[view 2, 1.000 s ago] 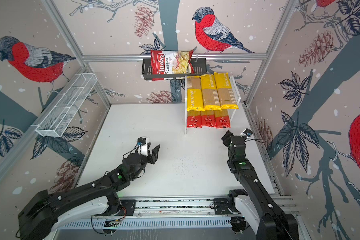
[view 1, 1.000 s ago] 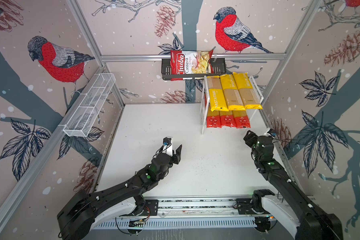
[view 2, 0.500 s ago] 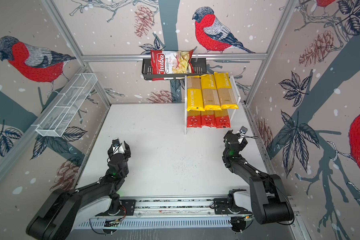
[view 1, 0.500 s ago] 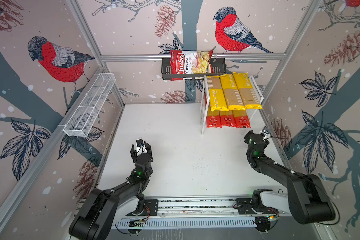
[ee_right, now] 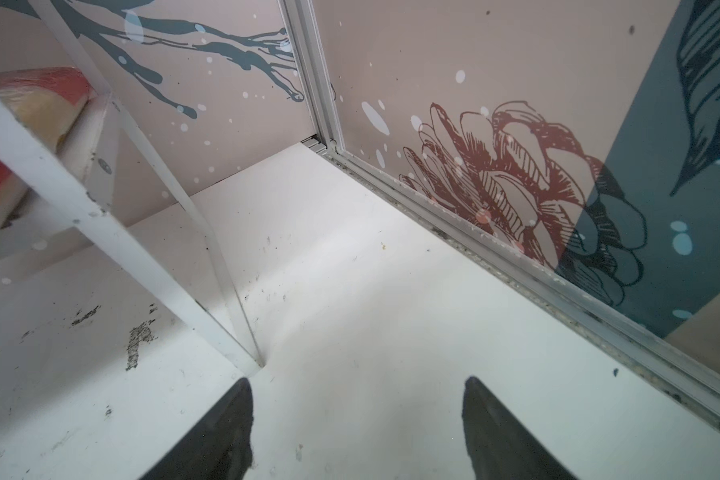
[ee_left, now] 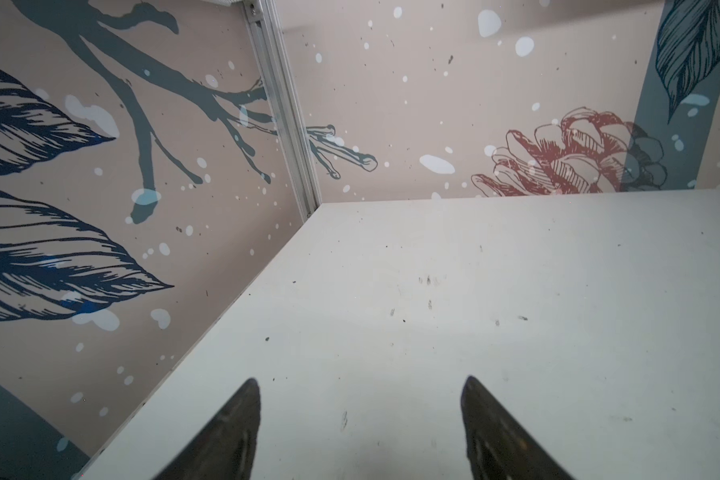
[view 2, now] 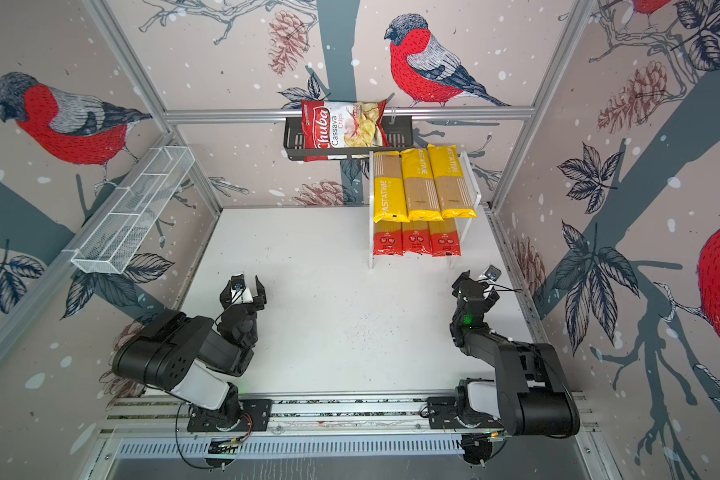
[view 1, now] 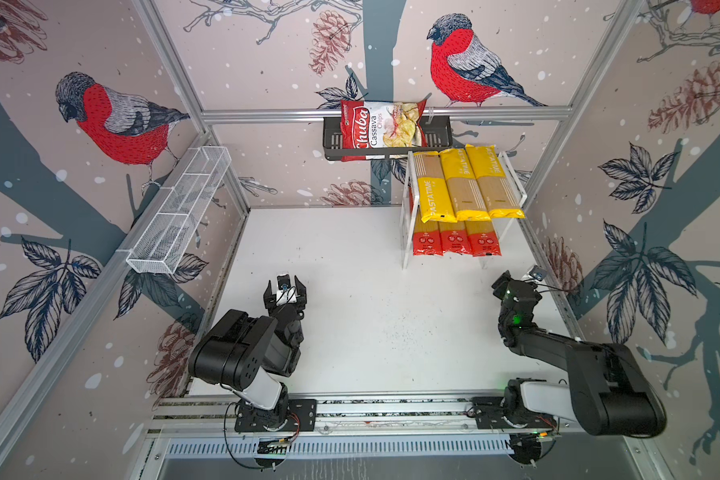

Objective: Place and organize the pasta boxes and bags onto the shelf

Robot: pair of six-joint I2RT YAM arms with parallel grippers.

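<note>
Standing wide apart with nothing between them, the dark fingers [ee_left: 233, 428] of the left gripper [ee_left: 360, 386] frame only the scuffed white tabletop [ee_left: 516, 311] in the left wrist view. In both top views this gripper [view 1: 285, 293] [view 2: 243, 293] hovers over the left part of the table, near the side wall, its arm folded back toward the rail.

The right gripper [ee_right: 358, 382] is equally wide and empty. In its wrist view the fingertips sit just beside the foot of a thin white leg [ee_right: 142, 257] of the white two-tier rack with flat boards [view 1: 405, 237]. In a top view it [view 1: 516, 286] is close to the right wall, in front of the rack's near right corner and apart from it.

The rack stands at the back right of the table. On its upper board lie three long flat yellow-and-tan spaghetti packs marked "PASTATIME" [view 1: 464, 183], side by side and touching, their ends hanging slightly over the front edge. On the lower board lie three red spaghetti packs with clear middles [view 1: 454, 241], also side by side, red ends facing the arms.

Just left of the rack's top, a black perforated wall basket [view 1: 437, 133] holds a red-and-white cassava chips bag [view 1: 381, 129]. A long white wire-mesh basket [view 1: 179, 212] hangs on the left wall.
</note>
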